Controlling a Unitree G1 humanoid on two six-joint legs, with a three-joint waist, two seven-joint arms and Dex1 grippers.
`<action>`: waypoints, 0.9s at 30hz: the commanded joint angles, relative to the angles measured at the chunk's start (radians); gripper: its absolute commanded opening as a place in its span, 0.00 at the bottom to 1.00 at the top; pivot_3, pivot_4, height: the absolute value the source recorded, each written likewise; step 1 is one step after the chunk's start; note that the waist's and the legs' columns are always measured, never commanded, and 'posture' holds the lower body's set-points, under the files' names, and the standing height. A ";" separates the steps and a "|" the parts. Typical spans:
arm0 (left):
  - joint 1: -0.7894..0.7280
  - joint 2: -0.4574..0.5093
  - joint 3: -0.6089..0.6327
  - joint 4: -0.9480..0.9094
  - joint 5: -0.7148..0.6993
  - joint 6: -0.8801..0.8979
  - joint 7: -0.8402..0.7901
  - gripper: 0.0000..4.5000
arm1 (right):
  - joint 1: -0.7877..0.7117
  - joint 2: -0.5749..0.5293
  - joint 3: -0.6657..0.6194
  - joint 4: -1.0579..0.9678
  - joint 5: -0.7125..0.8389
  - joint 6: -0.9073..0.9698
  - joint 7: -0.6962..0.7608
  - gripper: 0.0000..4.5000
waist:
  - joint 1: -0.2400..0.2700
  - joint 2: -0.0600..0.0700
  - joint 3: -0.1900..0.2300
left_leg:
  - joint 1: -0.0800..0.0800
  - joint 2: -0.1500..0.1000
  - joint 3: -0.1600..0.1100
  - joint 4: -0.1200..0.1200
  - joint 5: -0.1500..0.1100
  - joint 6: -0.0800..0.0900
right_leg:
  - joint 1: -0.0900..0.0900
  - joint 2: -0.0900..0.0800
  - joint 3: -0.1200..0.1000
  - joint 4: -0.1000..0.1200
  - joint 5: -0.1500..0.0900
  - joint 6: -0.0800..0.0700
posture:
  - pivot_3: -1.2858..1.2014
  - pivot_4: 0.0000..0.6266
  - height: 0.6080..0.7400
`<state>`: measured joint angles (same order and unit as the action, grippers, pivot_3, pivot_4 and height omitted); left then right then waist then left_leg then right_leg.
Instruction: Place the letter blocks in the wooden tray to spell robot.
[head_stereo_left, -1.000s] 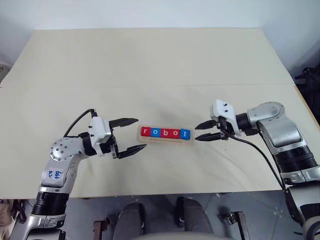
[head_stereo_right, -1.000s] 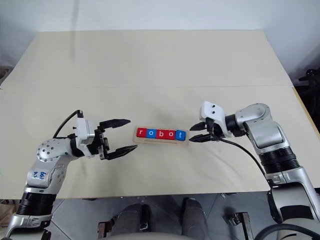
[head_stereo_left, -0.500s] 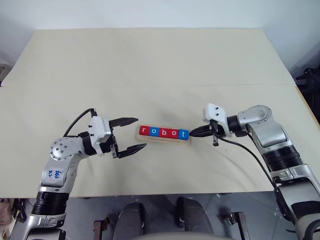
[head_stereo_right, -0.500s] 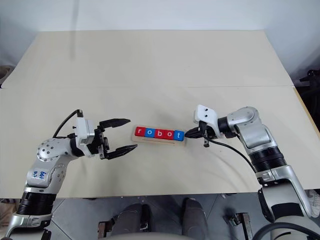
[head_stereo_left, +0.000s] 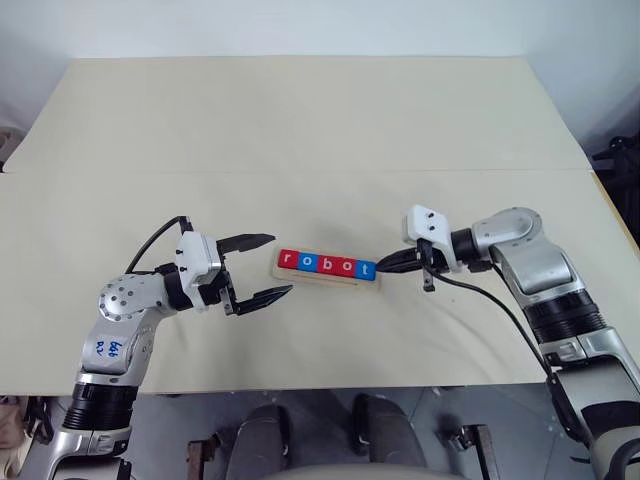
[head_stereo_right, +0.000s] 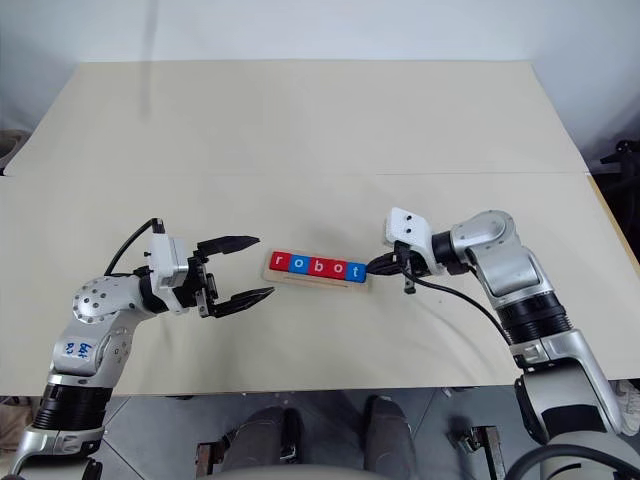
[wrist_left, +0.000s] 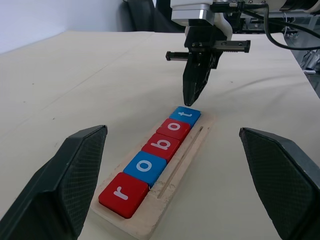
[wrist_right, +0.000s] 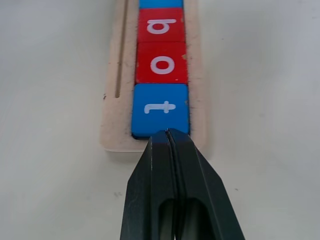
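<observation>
Now the 5 blocks sit in a row in the tray, mid-table, reading robot. Right gripper, fingers pressed together, tip at the t block's outer edge. Left gripper spread wide, empty, just beside the tray's r end.

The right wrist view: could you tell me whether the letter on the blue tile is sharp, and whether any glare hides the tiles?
Right wrist view: the t on the blue tile is crisp, no glare; left wrist view: the own fingers are slightly soft, the tiles readable.
</observation>
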<state>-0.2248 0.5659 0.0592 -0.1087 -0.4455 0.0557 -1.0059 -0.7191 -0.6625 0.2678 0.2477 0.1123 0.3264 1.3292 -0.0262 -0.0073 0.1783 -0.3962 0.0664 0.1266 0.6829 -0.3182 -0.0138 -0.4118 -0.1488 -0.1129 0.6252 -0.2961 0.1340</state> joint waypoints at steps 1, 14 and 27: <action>-0.003 -0.002 0.006 -0.030 -0.012 0.000 -0.001 1.00 | -0.002 -0.015 -0.026 -0.044 0.009 0.009 -0.012 0.00 | 0.000 0.000 0.000 | 0.000 0.000 0.000 0.000 0.000 0.000 | 0.000 0.000 0.000 0.000 0.000 0.000 | 0.52 0.24 1.00; 0.089 0.112 0.153 -0.003 -0.037 -0.001 -0.027 1.00 | 0.376 -0.138 -0.337 -0.240 0.258 -0.076 0.033 0.28 | 0.022 0.000 0.000 | 0.000 0.000 0.000 0.000 0.000 0.000 | 0.000 0.000 0.000 -0.001 0.000 0.000 | 0.52 0.24 1.00; 0.070 0.123 0.189 0.124 0.021 -0.084 -0.006 1.00 | 0.548 -0.095 -0.527 -0.286 0.332 -0.216 -0.102 1.00 | 0.024 0.000 0.000 | 0.003 0.000 0.001 -0.001 0.000 0.000 | 0.002 0.000 0.001 0.000 0.000 0.000 | 0.52 0.24 1.00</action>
<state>-0.1405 0.6853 0.2341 0.0174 -0.4303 -0.0005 -1.0165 -0.1753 -0.7624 -0.2252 -0.0019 0.4124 0.1301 1.2347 -0.0020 -0.0075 0.1783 -0.3928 0.0665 0.1273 0.6821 -0.3184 -0.0137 -0.4100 -0.1487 -0.1119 0.6256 -0.2962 0.1337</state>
